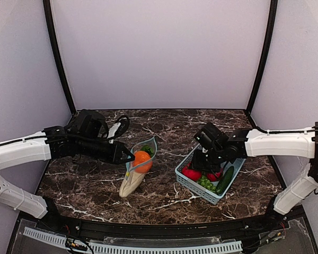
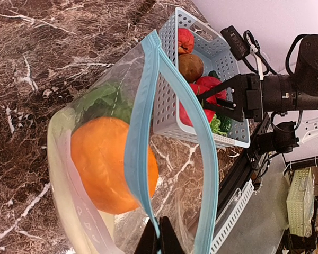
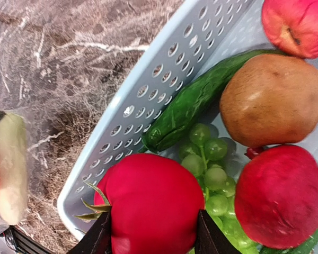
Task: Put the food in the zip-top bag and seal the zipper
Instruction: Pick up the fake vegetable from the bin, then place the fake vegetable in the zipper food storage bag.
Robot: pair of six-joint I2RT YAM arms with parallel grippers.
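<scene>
The clear zip-top bag (image 1: 139, 168) stands on the marble table with its mouth open. Inside are an orange (image 2: 103, 164), a cream-white squash (image 1: 130, 185) and a green piece (image 2: 103, 100). My left gripper (image 2: 160, 239) is shut on the light blue zipper strip (image 2: 143, 132) at the near end of the mouth and holds it up. My right gripper (image 3: 153, 241) is down in the light blue basket (image 3: 122, 121), its two fingers pressed on either side of a red tomato (image 3: 148, 196).
The basket (image 1: 201, 189) sits right of the bag and also holds a green cucumber (image 3: 196, 106), green grapes (image 3: 212, 174), a brown round fruit (image 3: 275, 100), a red round fruit (image 3: 281, 196) and a red-yellow fruit (image 3: 299, 24).
</scene>
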